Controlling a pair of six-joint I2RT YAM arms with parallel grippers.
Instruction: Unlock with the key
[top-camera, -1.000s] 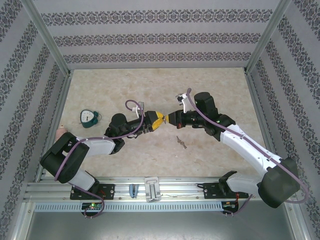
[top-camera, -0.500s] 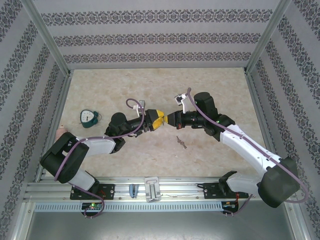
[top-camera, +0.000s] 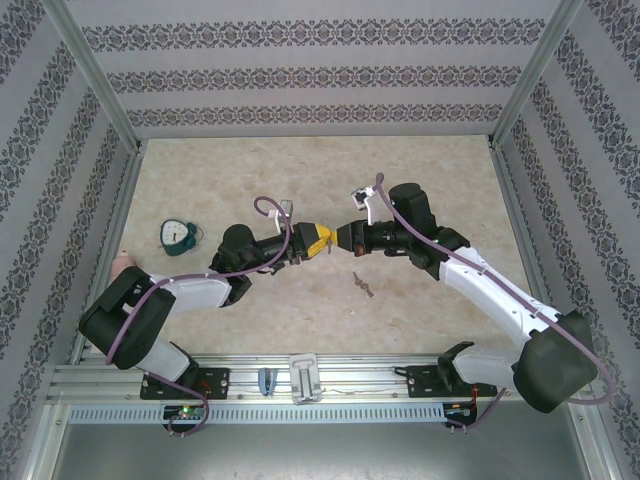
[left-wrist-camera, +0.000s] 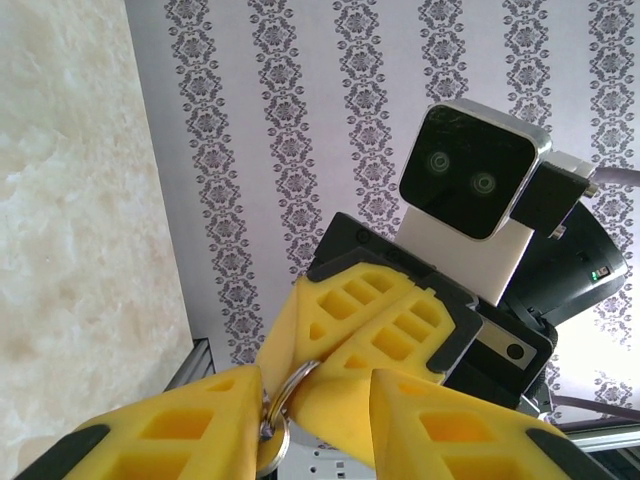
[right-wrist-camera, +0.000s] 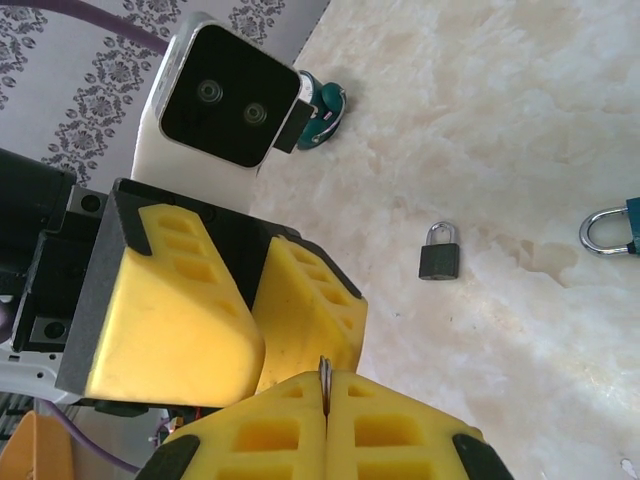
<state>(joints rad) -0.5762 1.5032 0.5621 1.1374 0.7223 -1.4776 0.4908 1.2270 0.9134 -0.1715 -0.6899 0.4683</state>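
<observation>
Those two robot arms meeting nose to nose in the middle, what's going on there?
The arms are passing a key between them above the table. The right hand is shut on the thin metal ring that the key hangs from. The left hand has its yellow tips either side of the key ring; whether it grips it is unclear. A small black padlock lies on the table, untouched, so nothing is unlocked yet.

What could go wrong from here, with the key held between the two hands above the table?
1. The right hand pinches only the key's thin ring, so it may slip and drop.
2. The ring looks loose between the left hand's fingers; a pull could twist the key.
3. The padlock lies well away, so the key faces a long carry on that grip.
</observation>
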